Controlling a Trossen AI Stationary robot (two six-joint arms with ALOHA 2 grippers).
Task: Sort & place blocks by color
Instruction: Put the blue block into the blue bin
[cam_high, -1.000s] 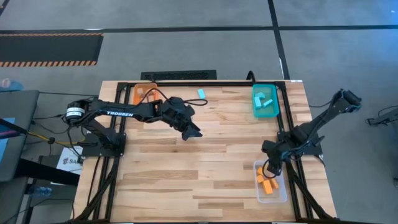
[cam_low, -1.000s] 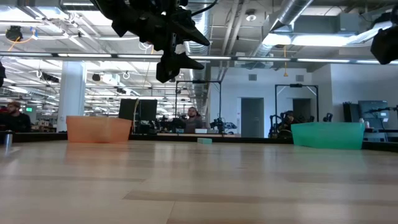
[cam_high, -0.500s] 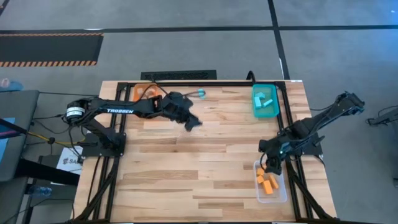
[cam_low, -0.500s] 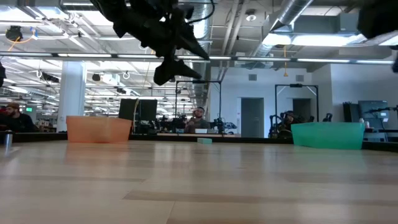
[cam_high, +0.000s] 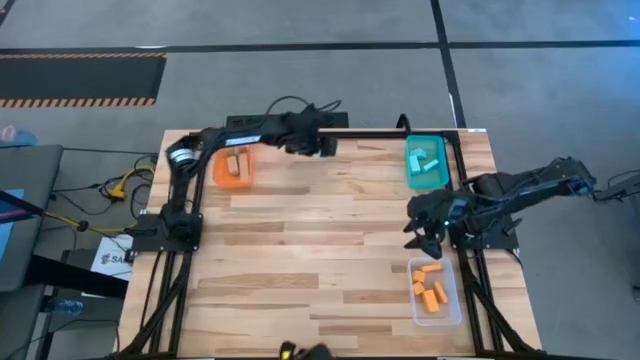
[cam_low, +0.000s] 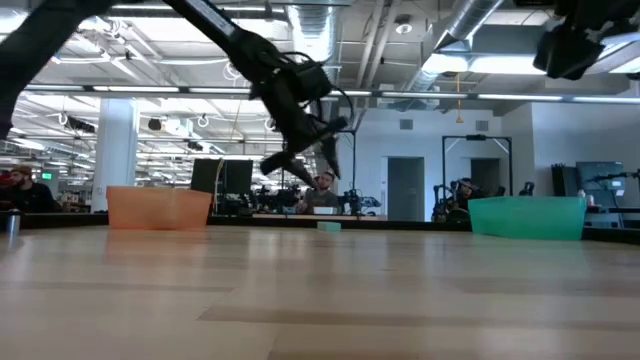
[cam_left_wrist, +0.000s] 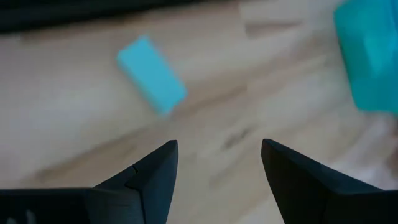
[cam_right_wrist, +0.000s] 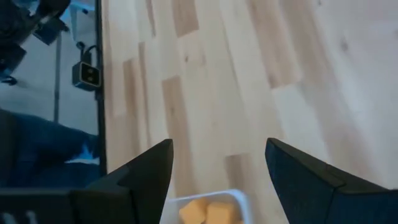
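Note:
A light blue block (cam_left_wrist: 152, 74) lies flat on the table near its far edge, also seen in the low view (cam_low: 328, 226). My left gripper (cam_left_wrist: 217, 155) hangs open just short of it and above it (cam_high: 325, 147), touching nothing. My right gripper (cam_high: 417, 235) is open with nothing between its fingers (cam_right_wrist: 217, 155), above the table just beyond the far end of a clear tray (cam_high: 452, 305). That tray holds several orange blocks (cam_high: 430, 288).
An orange tray (cam_high: 232, 178) with pale wood blocks stands at the far left. A teal tray (cam_high: 426, 180) with light blue blocks stands at the far right. The wooden table top (cam_high: 320, 260) between the trays is bare but for the loose light blue block. People and machines show in the room behind.
My left gripper has swung from the middle of the table toward the far edge, sinking a little and rolling, and now hangs by the light blue block. My right gripper has risen from the clear tray and drawn toward the far edge.

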